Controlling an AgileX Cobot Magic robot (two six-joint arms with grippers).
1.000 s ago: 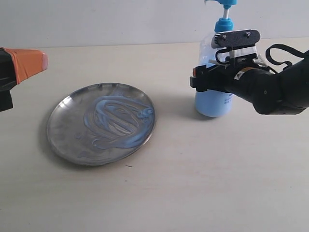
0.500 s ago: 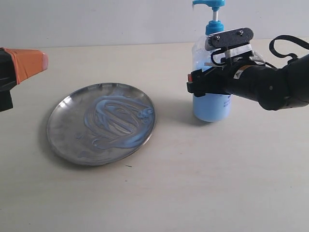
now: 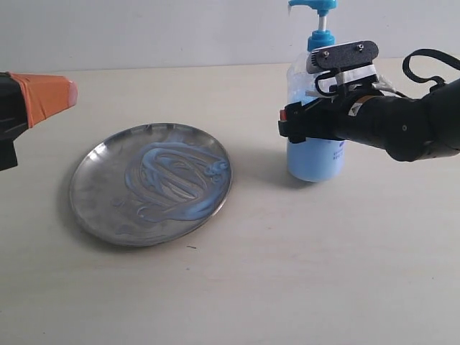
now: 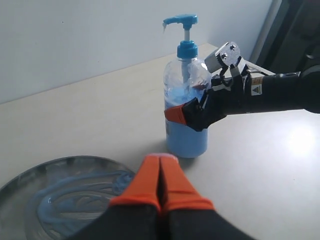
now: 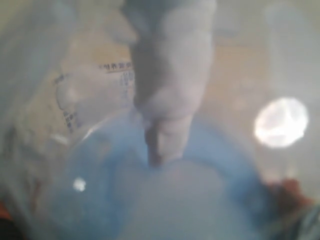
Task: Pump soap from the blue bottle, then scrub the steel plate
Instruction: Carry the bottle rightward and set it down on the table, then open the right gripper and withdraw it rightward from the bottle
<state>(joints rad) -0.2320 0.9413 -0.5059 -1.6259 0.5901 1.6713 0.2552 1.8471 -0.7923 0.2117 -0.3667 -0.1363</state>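
One beige tabletop (image 3: 302, 273), steel plate (image 3: 151, 183), pale wall (image 3: 144, 32)

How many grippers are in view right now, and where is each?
2. The left gripper is shut at the exterior view's left edge, apart from the steel plate; the right gripper is clamped around the blue bottle.

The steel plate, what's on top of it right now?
Only swirly smears of pale blue soap, spread over the middle of the steel plate. The metal beneath the smears is covered, so I can't see it.
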